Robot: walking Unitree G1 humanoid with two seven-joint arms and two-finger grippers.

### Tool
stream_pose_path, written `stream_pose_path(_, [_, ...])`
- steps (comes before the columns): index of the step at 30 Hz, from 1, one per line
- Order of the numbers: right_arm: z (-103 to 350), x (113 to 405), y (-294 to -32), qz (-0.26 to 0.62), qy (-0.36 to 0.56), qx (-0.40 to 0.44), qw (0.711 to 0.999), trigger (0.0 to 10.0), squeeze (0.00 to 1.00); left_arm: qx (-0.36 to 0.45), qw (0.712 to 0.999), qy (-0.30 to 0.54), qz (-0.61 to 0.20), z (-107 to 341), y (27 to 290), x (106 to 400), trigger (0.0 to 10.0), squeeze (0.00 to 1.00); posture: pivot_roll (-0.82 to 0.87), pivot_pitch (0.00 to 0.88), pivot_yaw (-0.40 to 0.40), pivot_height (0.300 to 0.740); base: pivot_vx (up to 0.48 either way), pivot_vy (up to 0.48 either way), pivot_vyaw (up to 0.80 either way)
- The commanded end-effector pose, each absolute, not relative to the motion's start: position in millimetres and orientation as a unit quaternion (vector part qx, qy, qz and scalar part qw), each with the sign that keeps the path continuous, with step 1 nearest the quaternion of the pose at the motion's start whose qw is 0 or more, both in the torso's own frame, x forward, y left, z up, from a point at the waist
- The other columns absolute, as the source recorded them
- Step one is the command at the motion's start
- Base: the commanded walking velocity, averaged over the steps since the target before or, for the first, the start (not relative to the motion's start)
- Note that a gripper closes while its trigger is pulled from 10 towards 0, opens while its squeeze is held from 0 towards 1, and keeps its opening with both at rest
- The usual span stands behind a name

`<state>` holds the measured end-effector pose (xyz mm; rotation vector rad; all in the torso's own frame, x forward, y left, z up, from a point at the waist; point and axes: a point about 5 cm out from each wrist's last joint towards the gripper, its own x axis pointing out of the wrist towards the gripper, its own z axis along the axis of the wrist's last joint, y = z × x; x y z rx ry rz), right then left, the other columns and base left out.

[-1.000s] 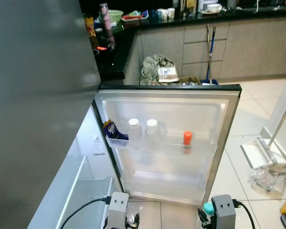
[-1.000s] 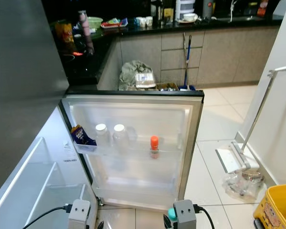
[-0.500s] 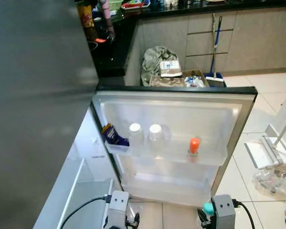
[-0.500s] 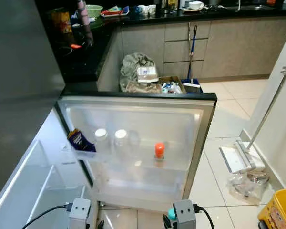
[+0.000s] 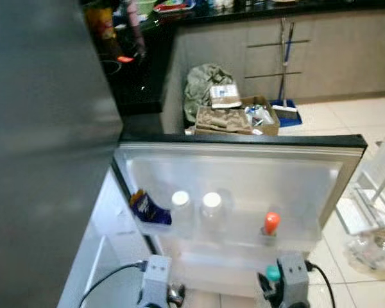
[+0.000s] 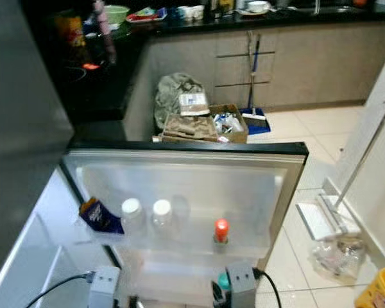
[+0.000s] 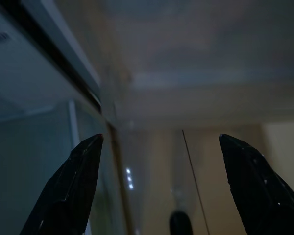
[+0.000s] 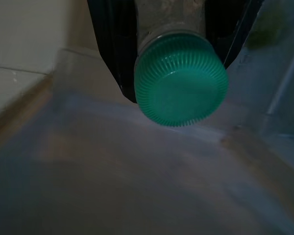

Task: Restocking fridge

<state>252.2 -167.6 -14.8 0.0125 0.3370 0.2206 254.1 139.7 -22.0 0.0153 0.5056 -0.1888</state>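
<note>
A green-capped bottle (image 8: 181,78) is gripped between the two black fingers (image 8: 112,44) of the right gripper (image 8: 179,29), with the cap protruding beyond the fingertips. The left gripper (image 7: 161,181) is spread wide, and nothing is held between its fingers (image 7: 68,191). Just ahead of both sets of jaws stands the open fridge door (image 5: 244,186). Its shelf (image 5: 295,234) carries, from the left gripper's side toward the right one's, a blue packet (image 5: 143,206), two white-capped bottles (image 5: 196,204) and an orange-capped bottle (image 5: 270,224).

The step in hand is judged to be the placing of the held bottle on that door shelf. It would be done best if the bottle were kept upright, raised over the shelf's clear front rail and lowered into a free gap, probably between the white-capped pair and the orange-capped one, before the fingers are released.

Compared with a second ago, the door is seen lower and nearer in the head views, and the cardboard box (image 5: 237,119) beyond the door's top edge has been brought into sight; this shift is attributed to the camera having moved forward and tilted, while the shelf's contents have kept their order.
</note>
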Motion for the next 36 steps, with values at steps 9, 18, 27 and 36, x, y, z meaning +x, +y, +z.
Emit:
stream_pose_path(9, [-23,244,-167,0.106,0.185,0.013,0.977,10.0,0.00,0.010,0.958,0.270,-0.093,-32,143,242,10.0,0.00,-0.07,0.108,0.084,0.740,0.000,0.000,0.00])
stream_pose_path(18, [-15,254,-161,0.149,0.181,-0.009,0.972,10.0,0.00,0.003,0.963,0.261,-0.068,-29,144,246,10.0,0.00,-0.05,0.100,-0.002,0.740,0.000,0.000,0.00])
stream_pose_path(27, [-12,261,-161,0.180,0.187,-0.026,0.965,10.0,0.00,-0.006,0.964,0.262,-0.043,-34,147,237,10.0,0.00,-0.04,0.104,-0.053,0.740,0.000,0.000,0.00])
stream_pose_path(36, [-16,254,-161,0.175,0.192,-0.021,0.966,10.0,0.00,0.001,0.963,0.264,-0.054,-36,145,234,10.0,0.00,-0.05,0.117,-0.023,0.740,0.000,0.000,0.00])
